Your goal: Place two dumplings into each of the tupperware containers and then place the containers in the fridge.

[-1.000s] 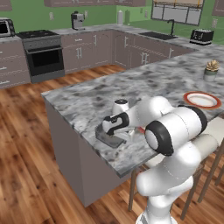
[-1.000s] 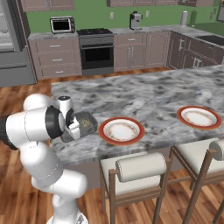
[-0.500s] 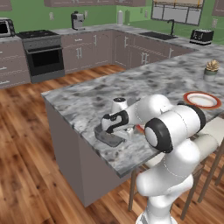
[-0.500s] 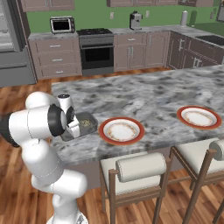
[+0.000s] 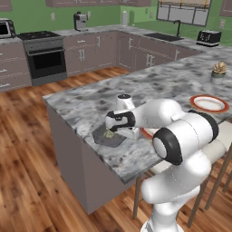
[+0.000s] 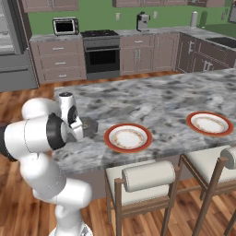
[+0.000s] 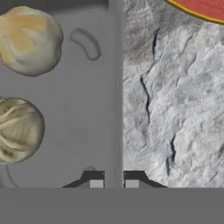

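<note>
A grey tupperware container (image 7: 83,109) is held just above the marble island, with two tan dumplings (image 7: 30,39) (image 7: 17,129) inside it on the left of the hand view. My gripper (image 7: 113,183) is shut on the container's side wall, one fingertip inside the tray and one outside. From the left base view the container (image 5: 107,139) is near the island's front edge, partly under my hand (image 5: 119,130). In the right base view a corner of the container (image 6: 89,125) shows behind my wrist. The grey fridge (image 6: 11,46) stands far off at the left.
A red-rimmed plate (image 6: 128,137) lies just right of the container, and its rim (image 7: 201,8) shows in the hand view. A second plate (image 6: 209,123) lies farther right. Bar stools (image 6: 147,175) stand against the island's near side. A small potted plant (image 5: 219,72) sits at the far end.
The jaws have closed from wide open onto the container's wall. The arm and the container have risen a little.
</note>
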Motion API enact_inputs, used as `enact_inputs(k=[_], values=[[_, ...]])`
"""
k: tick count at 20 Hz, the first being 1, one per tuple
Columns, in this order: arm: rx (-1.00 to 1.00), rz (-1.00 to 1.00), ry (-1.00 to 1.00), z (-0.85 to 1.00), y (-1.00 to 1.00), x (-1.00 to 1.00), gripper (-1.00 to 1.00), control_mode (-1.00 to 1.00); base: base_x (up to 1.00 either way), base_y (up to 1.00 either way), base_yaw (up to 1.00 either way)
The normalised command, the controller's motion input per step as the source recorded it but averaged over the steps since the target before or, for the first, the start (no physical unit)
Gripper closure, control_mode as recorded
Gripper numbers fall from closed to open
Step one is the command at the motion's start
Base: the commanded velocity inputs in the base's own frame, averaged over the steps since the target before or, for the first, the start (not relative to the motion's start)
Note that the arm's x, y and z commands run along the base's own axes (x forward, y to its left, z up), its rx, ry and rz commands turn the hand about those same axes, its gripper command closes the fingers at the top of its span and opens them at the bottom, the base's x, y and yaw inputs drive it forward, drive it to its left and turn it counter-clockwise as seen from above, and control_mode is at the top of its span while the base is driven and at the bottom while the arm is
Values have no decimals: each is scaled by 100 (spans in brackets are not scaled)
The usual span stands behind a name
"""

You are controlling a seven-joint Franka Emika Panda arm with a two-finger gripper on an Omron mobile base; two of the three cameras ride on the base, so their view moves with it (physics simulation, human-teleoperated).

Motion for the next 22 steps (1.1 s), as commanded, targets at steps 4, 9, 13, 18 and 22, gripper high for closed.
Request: enact_inputs(k=[4, 9, 13, 18, 22], values=[[-1, 0, 0, 89, 0, -38, 100, -100, 0, 0, 0], [-3, 2, -4, 75, -20, -99, 100, -100, 0, 0, 0], [0, 3, -11, 55, -34, -100, 100, -100, 0, 0, 0], [0, 0, -13, 43, -31, -100, 100, -100, 0, 0, 0], [0, 0, -8, 74, 3, -67, 100, -100, 0, 0, 0]])
